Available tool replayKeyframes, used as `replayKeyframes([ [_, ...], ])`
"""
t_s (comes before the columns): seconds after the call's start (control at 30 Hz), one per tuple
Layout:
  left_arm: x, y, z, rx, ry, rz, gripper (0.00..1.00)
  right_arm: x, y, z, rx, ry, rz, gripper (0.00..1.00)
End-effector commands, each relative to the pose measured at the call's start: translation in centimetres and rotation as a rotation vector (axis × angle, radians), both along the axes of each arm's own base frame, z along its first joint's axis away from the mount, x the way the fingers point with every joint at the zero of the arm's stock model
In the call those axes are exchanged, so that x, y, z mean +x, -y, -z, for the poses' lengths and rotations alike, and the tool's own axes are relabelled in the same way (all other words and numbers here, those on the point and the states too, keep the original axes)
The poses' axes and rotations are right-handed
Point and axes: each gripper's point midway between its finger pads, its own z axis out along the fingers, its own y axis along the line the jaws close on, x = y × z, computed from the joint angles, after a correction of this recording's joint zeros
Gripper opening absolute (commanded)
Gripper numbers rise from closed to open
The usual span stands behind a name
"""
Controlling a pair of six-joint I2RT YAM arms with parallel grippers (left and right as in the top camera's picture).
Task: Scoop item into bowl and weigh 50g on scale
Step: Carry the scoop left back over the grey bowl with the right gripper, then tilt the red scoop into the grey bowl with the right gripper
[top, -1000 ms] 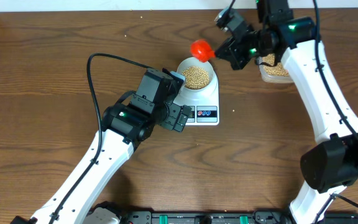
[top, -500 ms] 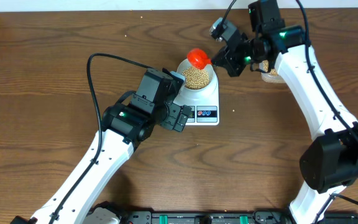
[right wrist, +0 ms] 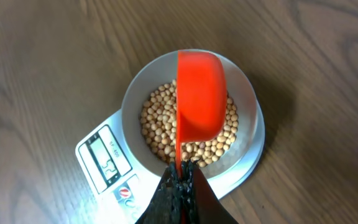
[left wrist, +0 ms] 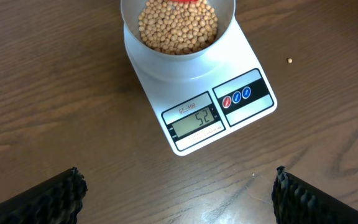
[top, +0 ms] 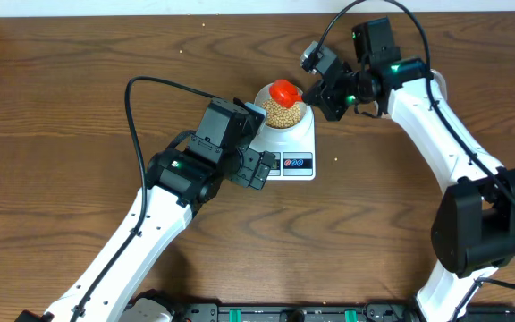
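The beans (left wrist: 179, 28) were heaped in the white bowl (left wrist: 180, 56), filling much of it. The bowl was set on the rear part of the scale (left wrist: 148, 71), which lay flat on the desk (left wrist: 55, 93). A reading of 52 was shown on the display (left wrist: 196, 119), beside which three small round coloured buttons (left wrist: 237, 96) were seen. A red scoop (right wrist: 199, 102) was held just above the beans, inside the line of the bowl's rim. Its thin handle was clamped between the right jaws, which were closed tightly upon it. The left jaws were spread wide with nothing gripped, poised above the desk in front of the scale. One stray bean (left wrist: 289, 60) was seen on the desk, apart from the scale.
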Motion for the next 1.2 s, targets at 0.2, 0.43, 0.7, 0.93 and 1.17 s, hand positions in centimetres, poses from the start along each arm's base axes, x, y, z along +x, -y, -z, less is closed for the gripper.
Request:
replayKeyframes([
  [0.2,0.2,-0.3,0.3,0.013,-0.004,-0.012,0.98,-0.7,-0.5,2.3,-0.003,-0.006,-0.019,0.01],
  [0.43,0.2,-0.3,0.3,0.013,-0.004,-0.012,0.98,-0.5,-0.1,3.1,-0.027,-0.001,-0.005,0.01],
  [0.7,0.2,-0.3,0.3,0.013,-0.003,-0.012,0.98,-0.8,0.1,3.6,-0.039,-0.021,-0.002,0.01],
  [0.93,0.2,-0.3,0.3,0.013,-0.003,-0.012,0.98,-1.1,0.1,4.1,-0.044,-0.044,-0.004,0.01],
  [1.17,0.2,-0.3,0.3,0.013,-0.004,-0.012,0.98,-2.2,-0.6,4.4,-0.052,-0.073,-0.027,0.01],
])
